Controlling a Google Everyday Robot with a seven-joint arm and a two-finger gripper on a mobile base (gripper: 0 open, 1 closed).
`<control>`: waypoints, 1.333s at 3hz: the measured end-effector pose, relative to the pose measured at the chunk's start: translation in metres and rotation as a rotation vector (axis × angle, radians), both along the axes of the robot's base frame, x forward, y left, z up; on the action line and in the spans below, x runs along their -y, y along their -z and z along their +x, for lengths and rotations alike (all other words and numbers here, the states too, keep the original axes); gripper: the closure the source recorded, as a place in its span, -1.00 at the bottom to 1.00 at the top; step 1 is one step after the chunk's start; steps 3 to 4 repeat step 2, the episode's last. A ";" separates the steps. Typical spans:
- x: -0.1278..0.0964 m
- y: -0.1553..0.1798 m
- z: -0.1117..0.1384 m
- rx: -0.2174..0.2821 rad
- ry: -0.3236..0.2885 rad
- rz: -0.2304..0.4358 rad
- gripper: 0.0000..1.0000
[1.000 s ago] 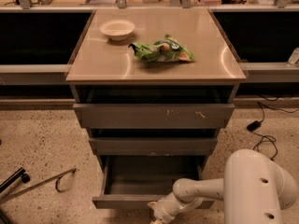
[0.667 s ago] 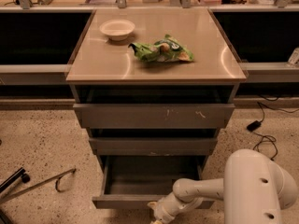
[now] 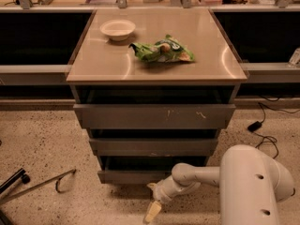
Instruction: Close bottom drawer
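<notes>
- Camera view: the bottom drawer (image 3: 136,176), the lowest plain grey metal front of the tan-topped drawer cabinet (image 3: 154,71), sits low against the speckled floor. A dark strip shows above its front, so I judge it not quite home.
- The white arm's gripper (image 3: 150,199) is about midway across that front, just below it. Whether it touches the metal cannot be told.
- Its jaws look spread and hold nothing, with one tan fingertip (image 3: 150,186) up near the drawer and the other pointing down at the floor.
- The step in hand looks like the closing push, near its end. The next move calls for a short, straight press inward until the front sits flush.
- The arm's bulky white housing (image 3: 253,186) hides the cabinet's lower right corner and is cut off by the frame.
- A shallow white bowl (image 3: 117,29) and a crumpled green snack bag (image 3: 161,51) rest on the top, apart from each other.
</notes>
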State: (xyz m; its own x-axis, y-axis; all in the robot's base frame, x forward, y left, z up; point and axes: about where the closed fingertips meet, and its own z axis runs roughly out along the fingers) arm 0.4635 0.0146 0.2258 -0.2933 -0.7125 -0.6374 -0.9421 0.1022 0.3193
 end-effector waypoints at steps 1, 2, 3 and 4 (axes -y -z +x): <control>0.000 0.000 0.000 0.000 0.000 0.000 -1.00; 0.000 0.005 0.013 0.010 0.008 0.006 -1.00; 0.000 0.005 0.013 0.010 0.008 0.006 -1.00; 0.000 0.005 0.013 0.010 0.008 0.006 -1.00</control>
